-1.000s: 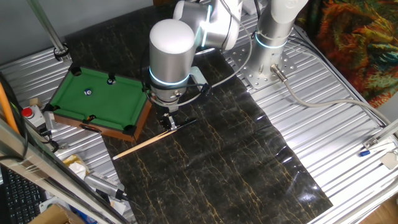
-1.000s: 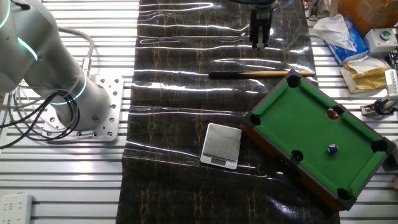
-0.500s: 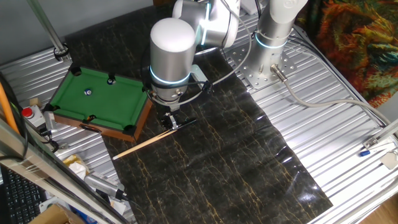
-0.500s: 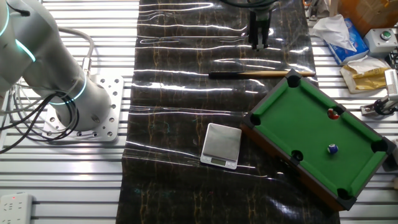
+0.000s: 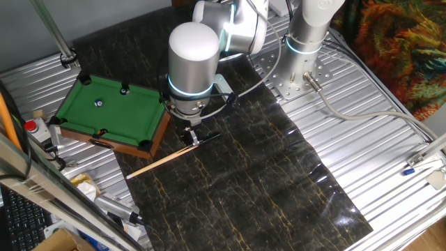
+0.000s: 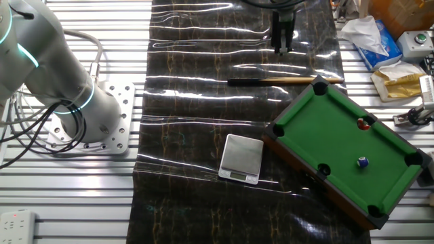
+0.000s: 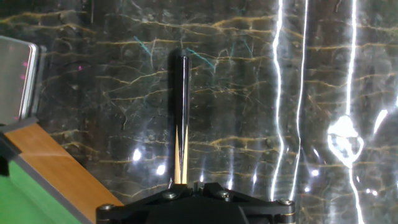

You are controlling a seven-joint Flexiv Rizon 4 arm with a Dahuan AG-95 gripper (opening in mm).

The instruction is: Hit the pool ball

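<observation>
Black two-finger gripper (image 6: 282, 47) poised above the thin wooden cue stick with black butt (image 6: 285, 80) on the dark marbled mat (image 6: 196, 102), finger spacing unclear, small blue pool ball (image 6: 363, 162) on green-felt miniature pool table (image 6: 339, 135), well apart

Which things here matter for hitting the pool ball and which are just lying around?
For the job: cue, ball, pool table, end effector.
Lying about: scale, tissues, red button box.
</observation>
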